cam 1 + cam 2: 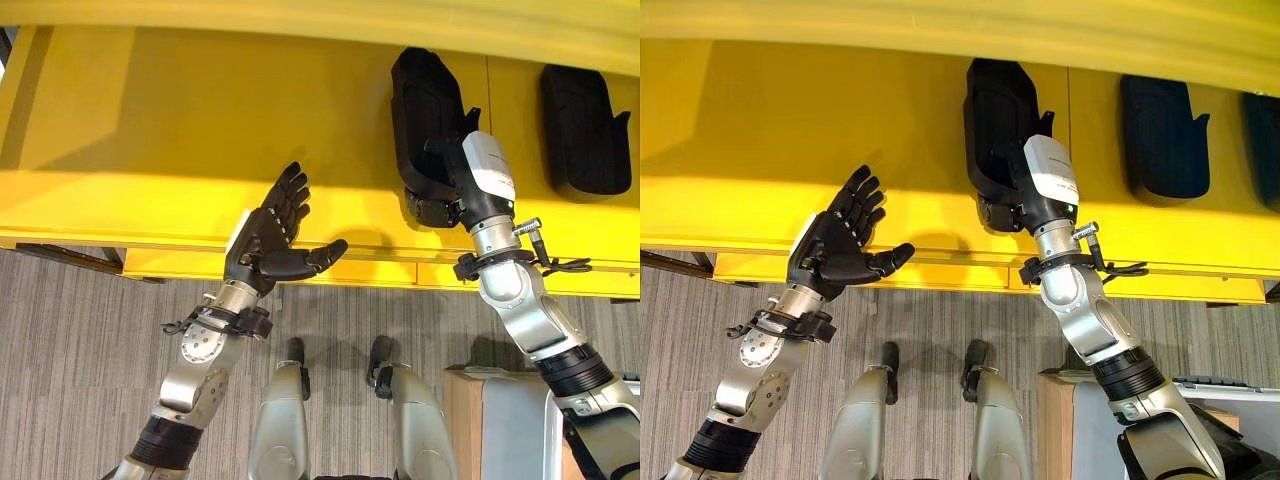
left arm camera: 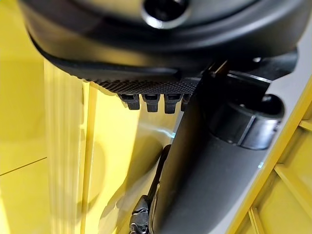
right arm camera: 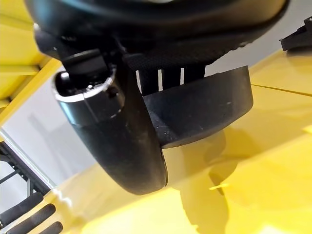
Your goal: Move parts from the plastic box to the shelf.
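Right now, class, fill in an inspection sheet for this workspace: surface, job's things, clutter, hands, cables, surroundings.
Surface: yellow shelf, glossy, bare on its left part.
Job's things: one black part held just above the shelf by the right hand; a second black part lies further right, apart from it.
Clutter: nothing seen.
Hands: left hand open, fingers spread, raised at the shelf's front edge, holding nothing. Right hand holding the near end of the first part.
Cables: short black ones at both wrists.
Surroundings: grey striped floor below; a pale box at lower right.
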